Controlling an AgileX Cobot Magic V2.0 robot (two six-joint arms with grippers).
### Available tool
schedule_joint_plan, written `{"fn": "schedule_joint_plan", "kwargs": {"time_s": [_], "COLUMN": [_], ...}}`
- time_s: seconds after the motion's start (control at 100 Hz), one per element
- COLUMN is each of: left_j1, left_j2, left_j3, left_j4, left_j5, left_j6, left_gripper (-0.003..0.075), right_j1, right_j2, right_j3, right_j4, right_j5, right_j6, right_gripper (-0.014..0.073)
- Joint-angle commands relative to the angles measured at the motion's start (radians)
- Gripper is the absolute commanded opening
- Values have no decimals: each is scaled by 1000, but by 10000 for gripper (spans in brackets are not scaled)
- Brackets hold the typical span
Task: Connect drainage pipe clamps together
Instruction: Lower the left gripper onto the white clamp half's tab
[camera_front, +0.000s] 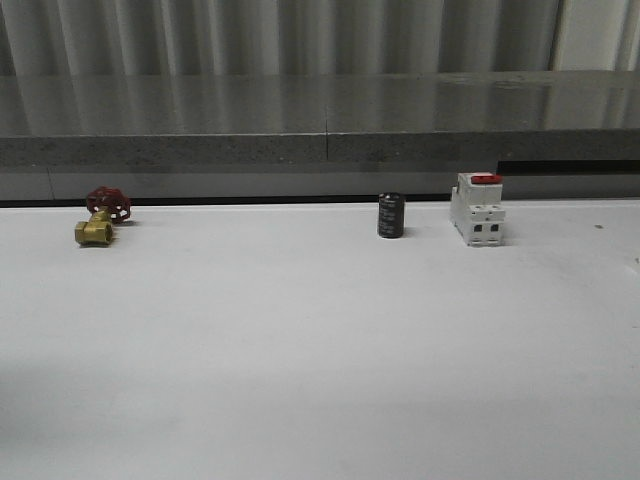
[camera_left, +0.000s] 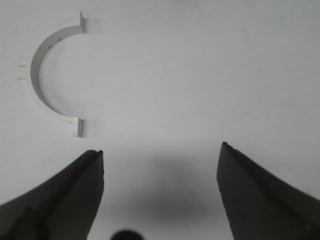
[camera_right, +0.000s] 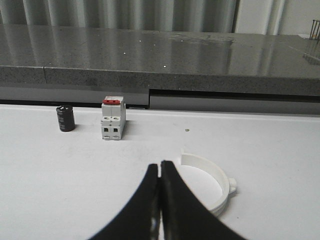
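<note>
Left gripper (camera_left: 160, 155): black fingers spread wide, nothing between them, hovering over the white tabletop (camera_left: 210, 65).
Right gripper (camera_right: 160, 170): black fingers pressed together, tips touching, holding nothing.
Left-side clamp: white plastic semicircular half-ring (camera_left: 50, 75), lying flat on the table, just ahead of the left gripper and off toward one fingertip, flat end tabs facing the open side.
Right-side clamp: second white plastic half-ring with a small outer lug (camera_right: 212, 182), flat on the table, just beyond the closed fingertips and partly hidden behind them.
Risk 1: thin flat ring on a smooth surface, likely to skate or flip if a finger lands on the rim instead of straddling it.
Risk 2: right fingers closed, so descending as-is would shove the half-ring rather than grip it.
Risk 3: halves well apart, apparently; tabs misaligned at mating would jam or pop out of grip.
Risk 4: white on white, edges faint, easy to misjudge.
Count, clamp halves: 2.
Count, brass valve with red handwheel (camera_front: 100, 218): 1.
Count, black cylindrical capacitor-like can (camera_front: 391, 215): 1.
Count, white boxy switch with red top (camera_front: 477, 208): 1.
Count, grippers: 2.
</note>
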Motion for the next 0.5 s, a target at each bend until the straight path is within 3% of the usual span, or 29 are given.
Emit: {"fn": "schedule_joint_plan", "kwargs": {"time_s": [0.0, 0.27, 0.49], "left_j1": [40, 224, 361], "left_j2": [67, 285, 420], "left_j3": [-99, -198, -202], "left_j4": [9, 2, -44], "left_j5": [-44, 13, -71], "left_j6": [27, 199, 283], "left_gripper": [479, 479, 479], "right_j1": [-1, -1, -1], "right_j2": [-19, -19, -19], "right_j3": [-17, -17, -17], "right_j4": [-10, -10, -10], "right_j5": [-82, -82, -82], "right_j6": [-3, -3, -3], "right_gripper": [-67, -67, -67]}}
